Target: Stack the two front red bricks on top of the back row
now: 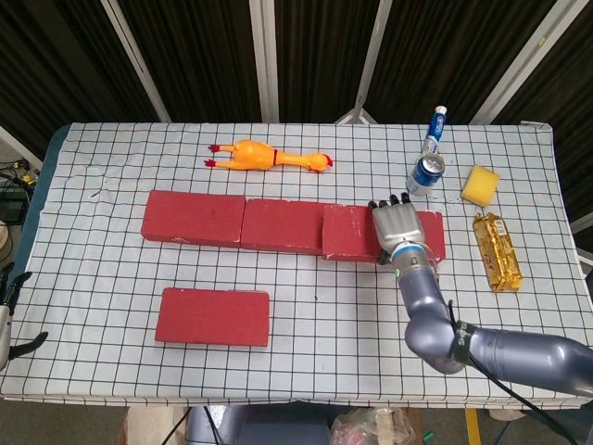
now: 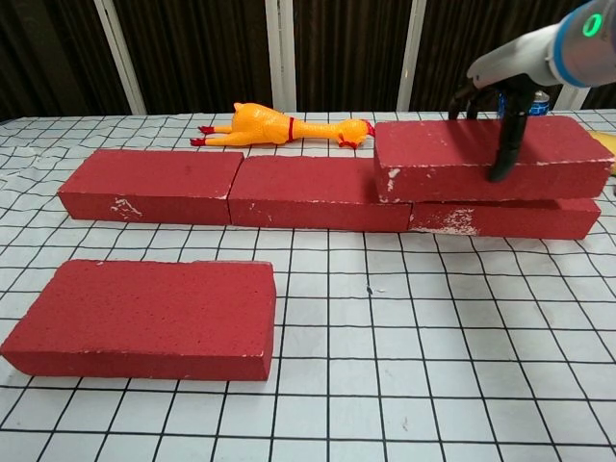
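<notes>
Three red bricks form the back row: left (image 1: 193, 217), middle (image 1: 283, 225) and right (image 1: 428, 237). My right hand (image 1: 397, 227) grips a fourth red brick (image 2: 452, 159) from above, thumb (image 2: 504, 144) down its front face, fingers behind it. In the chest view that brick lies level along the top of the right back brick (image 2: 520, 218) and overhangs the middle one (image 2: 313, 191); I cannot tell whether its weight rests there. The other front brick (image 1: 213, 316) lies flat near the front left. My left hand (image 1: 11, 311) hangs off the table's left edge, fingers apart, holding nothing.
A yellow rubber chicken (image 1: 269, 158) lies behind the back row. At the back right stand a blue can (image 1: 427, 173) and a bottle (image 1: 434, 130), with a yellow sponge (image 1: 480, 184) and a gold snack packet (image 1: 498, 250) near the right edge.
</notes>
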You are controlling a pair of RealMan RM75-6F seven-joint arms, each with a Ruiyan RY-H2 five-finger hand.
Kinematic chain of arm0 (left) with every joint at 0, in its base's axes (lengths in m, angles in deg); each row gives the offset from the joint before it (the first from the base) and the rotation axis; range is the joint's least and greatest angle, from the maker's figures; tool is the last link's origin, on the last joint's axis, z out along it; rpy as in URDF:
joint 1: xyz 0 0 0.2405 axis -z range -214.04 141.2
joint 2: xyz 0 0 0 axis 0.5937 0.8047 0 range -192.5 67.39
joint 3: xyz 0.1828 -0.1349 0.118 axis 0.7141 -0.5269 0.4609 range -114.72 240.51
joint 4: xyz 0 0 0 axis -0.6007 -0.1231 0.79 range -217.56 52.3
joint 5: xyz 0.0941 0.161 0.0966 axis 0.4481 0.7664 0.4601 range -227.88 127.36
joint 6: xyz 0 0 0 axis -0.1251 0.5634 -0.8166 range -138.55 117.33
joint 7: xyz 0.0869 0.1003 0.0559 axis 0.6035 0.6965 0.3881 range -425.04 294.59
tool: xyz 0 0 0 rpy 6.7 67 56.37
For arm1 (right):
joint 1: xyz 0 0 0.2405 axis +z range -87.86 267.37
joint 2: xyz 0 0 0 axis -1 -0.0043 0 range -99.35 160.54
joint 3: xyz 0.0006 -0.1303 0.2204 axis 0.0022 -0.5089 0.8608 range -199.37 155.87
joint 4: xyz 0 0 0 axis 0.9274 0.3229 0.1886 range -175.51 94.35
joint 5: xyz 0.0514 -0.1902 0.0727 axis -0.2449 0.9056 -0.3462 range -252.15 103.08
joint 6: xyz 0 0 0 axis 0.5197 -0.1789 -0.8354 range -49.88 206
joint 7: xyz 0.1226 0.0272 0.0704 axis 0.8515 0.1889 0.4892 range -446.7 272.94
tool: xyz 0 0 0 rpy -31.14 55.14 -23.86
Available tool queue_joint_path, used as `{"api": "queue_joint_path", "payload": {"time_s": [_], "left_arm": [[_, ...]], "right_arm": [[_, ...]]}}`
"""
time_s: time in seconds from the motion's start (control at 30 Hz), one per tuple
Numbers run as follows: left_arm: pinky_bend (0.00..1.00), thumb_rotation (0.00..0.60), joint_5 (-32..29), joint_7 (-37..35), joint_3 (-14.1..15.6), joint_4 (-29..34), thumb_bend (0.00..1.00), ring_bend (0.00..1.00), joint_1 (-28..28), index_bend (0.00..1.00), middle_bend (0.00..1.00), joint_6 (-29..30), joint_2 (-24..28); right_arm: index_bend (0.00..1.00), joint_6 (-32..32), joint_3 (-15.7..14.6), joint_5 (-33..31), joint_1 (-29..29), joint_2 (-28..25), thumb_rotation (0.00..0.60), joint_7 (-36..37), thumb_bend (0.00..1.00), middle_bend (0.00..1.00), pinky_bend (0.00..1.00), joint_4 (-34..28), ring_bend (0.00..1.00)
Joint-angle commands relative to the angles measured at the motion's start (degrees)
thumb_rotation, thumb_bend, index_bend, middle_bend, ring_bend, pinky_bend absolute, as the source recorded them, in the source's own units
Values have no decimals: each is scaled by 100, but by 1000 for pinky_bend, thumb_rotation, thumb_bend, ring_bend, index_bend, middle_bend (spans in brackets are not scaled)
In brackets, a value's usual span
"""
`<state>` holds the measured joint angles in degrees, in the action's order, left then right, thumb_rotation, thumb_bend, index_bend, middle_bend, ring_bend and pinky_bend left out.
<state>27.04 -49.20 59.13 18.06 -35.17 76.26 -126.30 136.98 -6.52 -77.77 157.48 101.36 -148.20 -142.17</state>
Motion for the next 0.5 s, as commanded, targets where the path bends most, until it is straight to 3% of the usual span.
{"api": "queue_joint_path", "payload": {"time_s": [0.03, 0.5], "left_arm": [[114, 600, -98, 53, -49, -15, 0, 0, 14, 156, 2, -4, -31], [117, 600, -196, 105, -80, 22, 0, 0, -8, 156, 1, 66, -43]], "right_arm": [[274, -109, 104, -293, 297, 239, 600, -151, 162, 290, 0, 378, 96], [273, -588, 174, -500, 667, 612, 600, 108, 161, 290, 0, 1110, 96]]}}
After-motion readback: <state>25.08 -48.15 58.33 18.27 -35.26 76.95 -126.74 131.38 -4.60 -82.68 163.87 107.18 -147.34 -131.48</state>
